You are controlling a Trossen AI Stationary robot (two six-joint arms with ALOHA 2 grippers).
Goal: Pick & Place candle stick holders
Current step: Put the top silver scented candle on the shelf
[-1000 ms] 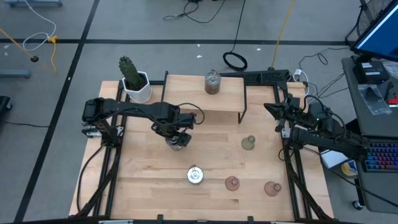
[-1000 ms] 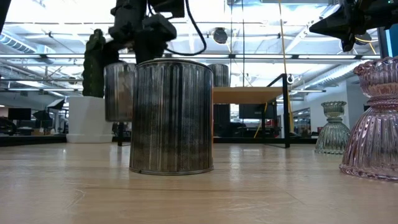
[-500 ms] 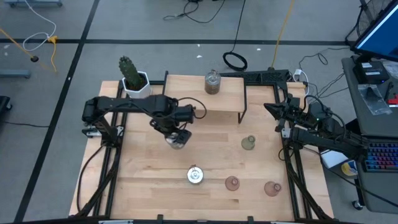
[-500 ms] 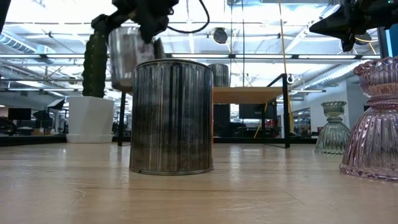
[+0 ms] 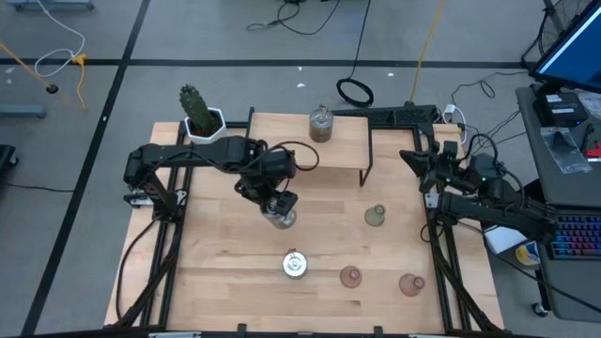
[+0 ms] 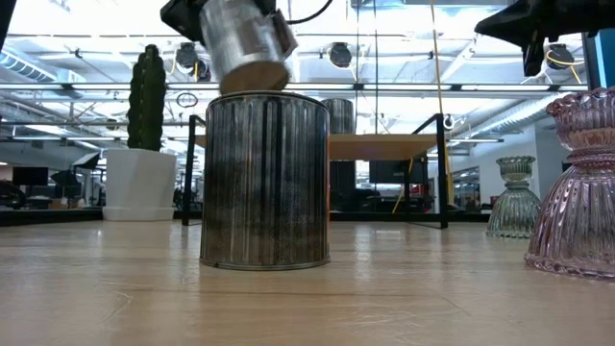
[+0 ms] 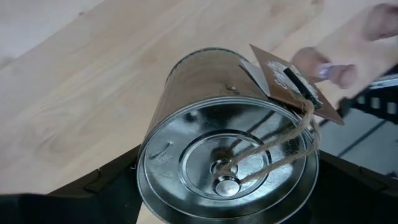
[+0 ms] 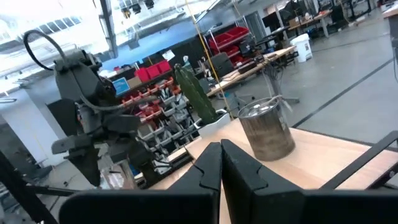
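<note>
Clamped in the left gripper [image 5: 279, 212], a silvery holder [image 5: 282, 219] is held tilted above mid-table, while one holder [image 5: 321, 125] is seen on the shelf [image 5: 343, 150] and four are left on the tabletop.

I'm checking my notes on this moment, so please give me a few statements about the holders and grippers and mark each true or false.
1. The left gripper holds a silvery holder off the table. True.
2. The right gripper holds the pale green holder. False: it is shut on nothing, at the table's right edge.
3. One silvery holder stands on the raised shelf. True.
4. Both pink holders lie on the shelf. False: they stand on the table's near part.
</note>
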